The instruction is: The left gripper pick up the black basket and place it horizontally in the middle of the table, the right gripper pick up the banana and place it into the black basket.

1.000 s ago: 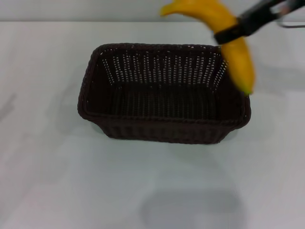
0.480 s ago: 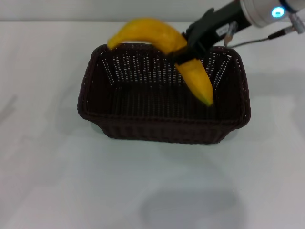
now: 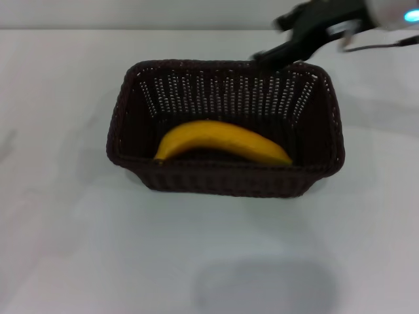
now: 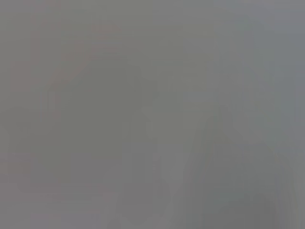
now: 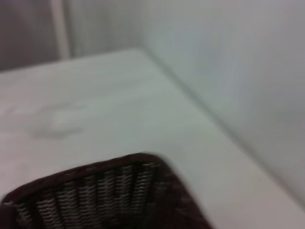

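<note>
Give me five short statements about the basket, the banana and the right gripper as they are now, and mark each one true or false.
1. The banana lies inside the black basket. True.
2. The right gripper holds the banana. False: it is above the basket's far right corner, apart from the banana, with nothing in it.
3. The basket stands upright on the white table with its open side up. True.
4. The banana stands on end against the basket's far wall. False: it lies flat on the bottom, near the front wall.
5. The left gripper is over the basket. False: it does not show in the head view.
</note>
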### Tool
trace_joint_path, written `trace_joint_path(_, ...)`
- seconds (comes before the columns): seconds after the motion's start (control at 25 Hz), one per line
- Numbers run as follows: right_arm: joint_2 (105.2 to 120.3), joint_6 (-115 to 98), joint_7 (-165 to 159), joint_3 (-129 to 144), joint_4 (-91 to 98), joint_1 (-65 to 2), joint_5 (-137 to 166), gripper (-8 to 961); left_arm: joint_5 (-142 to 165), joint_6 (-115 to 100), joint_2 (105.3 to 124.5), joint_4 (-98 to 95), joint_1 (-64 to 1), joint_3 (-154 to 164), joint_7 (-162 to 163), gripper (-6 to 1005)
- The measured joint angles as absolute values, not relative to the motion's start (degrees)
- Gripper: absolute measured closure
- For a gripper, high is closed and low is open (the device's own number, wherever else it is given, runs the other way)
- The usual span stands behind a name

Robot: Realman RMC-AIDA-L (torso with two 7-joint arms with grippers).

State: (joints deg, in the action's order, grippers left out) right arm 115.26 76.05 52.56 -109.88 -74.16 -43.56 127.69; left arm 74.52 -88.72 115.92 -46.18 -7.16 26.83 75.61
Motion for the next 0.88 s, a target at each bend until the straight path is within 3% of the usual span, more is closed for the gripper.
trace_joint_path(0.12,115.19,74.01,57.78,-116.72,-74.97,-39.22,123.30,89,74.33,-88.74,115.90,-44.48,-7.31,25.57,73.69,111)
trace_joint_path(0.48,114.95,62.37,87.74,-131.92,-61.32,-24.48,93.59,82,74.67,-88.57,115.20,-37.51,-7.64,20.26,69.47,111)
trace_joint_path(0.88,115.33,62.59,126.00,-133.89,-30.84,-23.19,67.54,84,80.34,-87.92,115.12,-34.13,-5.73,20.13,65.73,111)
